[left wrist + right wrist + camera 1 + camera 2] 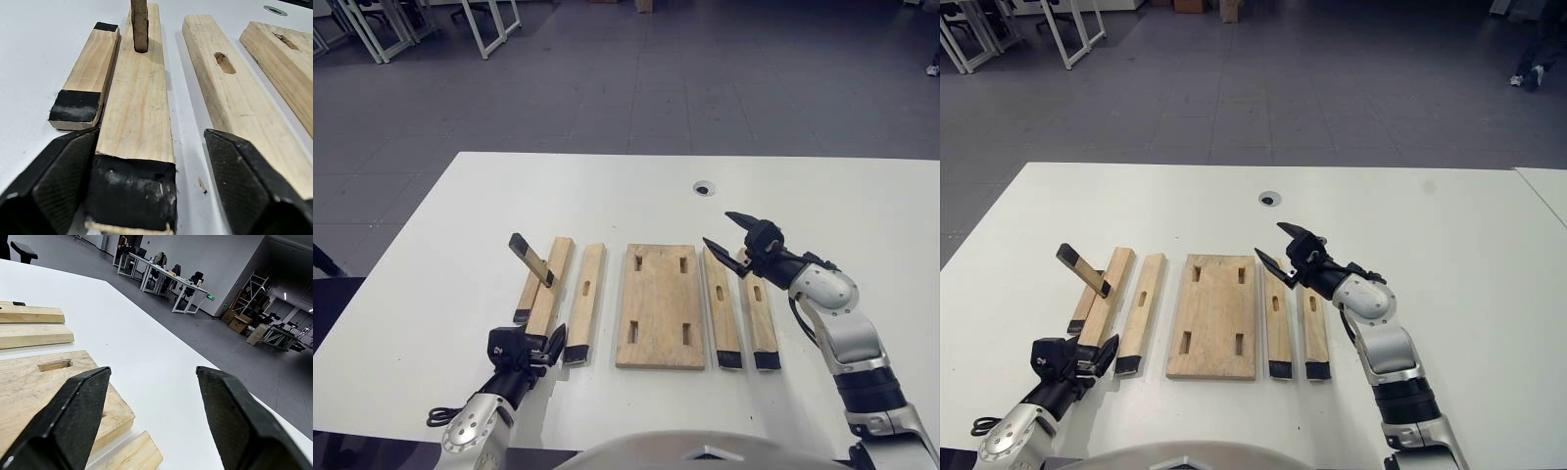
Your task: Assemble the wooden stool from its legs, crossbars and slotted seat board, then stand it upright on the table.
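Observation:
The slotted seat board (656, 305) lies flat mid-table. To its left are a leg (585, 302), a second leg (546, 292) with a dark-tipped crossbar (530, 259) sticking up from it at a slant, and a short piece (523, 299) beside that. Two more legs (722, 305) (761, 321) lie right of the board. My left gripper (151, 134) is open, its fingers (54, 181) on either side of the black-capped near end of the crossbar leg (134, 122). My right gripper (720, 230) hovers open over the far ends of the right legs, holding nothing.
A round cable hole (705, 187) sits in the white table (822, 206) behind the parts. The table's far half and right side are bare. Desks and chairs (166, 274) stand on the grey floor beyond.

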